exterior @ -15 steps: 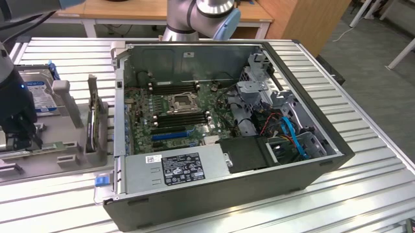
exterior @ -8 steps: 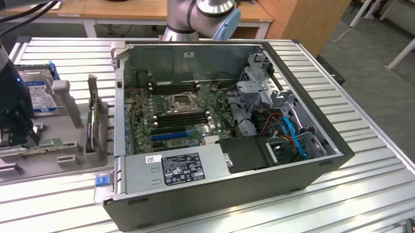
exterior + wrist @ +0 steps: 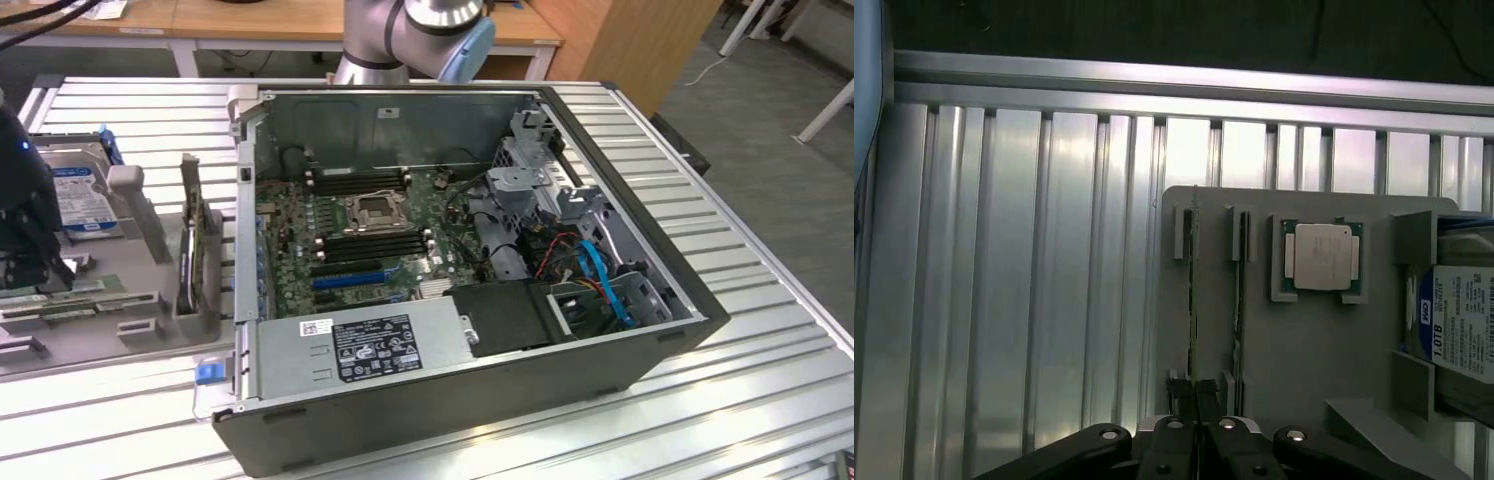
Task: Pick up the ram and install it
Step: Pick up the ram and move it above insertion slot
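One ram stands on edge in a slot of a grey tray (image 3: 1304,350); another is held above the tray. My gripper (image 3: 1199,400) is shut on the near end of one ram (image 3: 1193,290), a thin green stick that has been lifted out of its slot. The other ram (image 3: 1239,300) stands parallel beside it. In the exterior view the gripper (image 3: 34,280) is low over the tray (image 3: 134,290) at that view's left, and the ram sticks (image 3: 60,298) are just beside it. The open computer case (image 3: 467,260) holds the motherboard with its long black memory slots (image 3: 380,245).
A square silver processor (image 3: 1322,257) and a hard drive (image 3: 1459,325) with a blue-white label share the tray. A thin circuit board (image 3: 198,240) stands upright in a slot of the tray. Everything rests on a slatted aluminium table (image 3: 747,400). The arm's base (image 3: 400,35) rises behind the case.
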Available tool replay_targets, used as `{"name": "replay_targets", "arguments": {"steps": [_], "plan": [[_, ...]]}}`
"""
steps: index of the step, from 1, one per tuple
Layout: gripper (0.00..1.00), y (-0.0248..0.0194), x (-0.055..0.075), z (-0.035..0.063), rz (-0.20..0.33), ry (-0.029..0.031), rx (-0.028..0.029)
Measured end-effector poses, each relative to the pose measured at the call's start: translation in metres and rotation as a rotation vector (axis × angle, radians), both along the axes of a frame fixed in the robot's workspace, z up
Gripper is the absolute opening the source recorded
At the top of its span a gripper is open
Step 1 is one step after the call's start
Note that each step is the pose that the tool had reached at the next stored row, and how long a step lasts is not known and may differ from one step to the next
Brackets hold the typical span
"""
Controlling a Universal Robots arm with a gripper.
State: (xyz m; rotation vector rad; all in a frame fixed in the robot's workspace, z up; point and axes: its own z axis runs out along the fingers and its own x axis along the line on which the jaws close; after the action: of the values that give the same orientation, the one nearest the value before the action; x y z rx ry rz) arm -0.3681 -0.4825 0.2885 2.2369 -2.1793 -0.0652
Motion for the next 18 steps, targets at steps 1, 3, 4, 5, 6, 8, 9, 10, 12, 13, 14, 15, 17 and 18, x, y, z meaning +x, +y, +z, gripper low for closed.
{"name": "replay_targets", "arguments": {"steps": [1, 3, 4, 5, 6, 8, 9, 10, 12, 13, 14, 15, 17, 18], "plan": [[0.11, 0.0000, 0.000, 0.0020, 0.000, 0.0000, 0.0000], [0.11, 0.0000, 0.000, 0.0059, 0.000, 0.0000, 0.0000], [0.11, 0.0000, 0.000, 0.0079, 0.000, 0.0000, 0.0000], [0.11, 0.0000, 0.000, 0.0098, 0.000, 0.0000, 0.0000], [0.11, 0.0000, 0.000, 0.0117, 0.000, -0.0001, 0.0000], [0.11, 0.0000, 0.000, 0.0154, 0.000, 0.0000, 0.0000], [0.11, 0.0000, 0.000, 0.0171, 0.000, 0.0000, 0.0000], [0.11, 0.0000, 0.000, 0.0206, 0.000, 0.0000, 0.0000], [0.11, 0.0000, 0.000, 0.0239, 0.000, 0.0000, 0.0000], [0.11, 0.0000, 0.000, 0.0256, 0.000, -0.0001, 0.0000], [0.11, 0.0000, 0.000, 0.0275, 0.000, 0.0000, 0.0000], [0.11, 0.0000, 0.000, 0.0291, 0.000, 0.0000, 0.0000], [0.11, 0.0000, 0.000, 0.0323, -0.001, -0.0001, 0.0001], [0.11, 0.0000, 0.000, 0.0340, -0.001, 0.0000, 0.0000]]}}
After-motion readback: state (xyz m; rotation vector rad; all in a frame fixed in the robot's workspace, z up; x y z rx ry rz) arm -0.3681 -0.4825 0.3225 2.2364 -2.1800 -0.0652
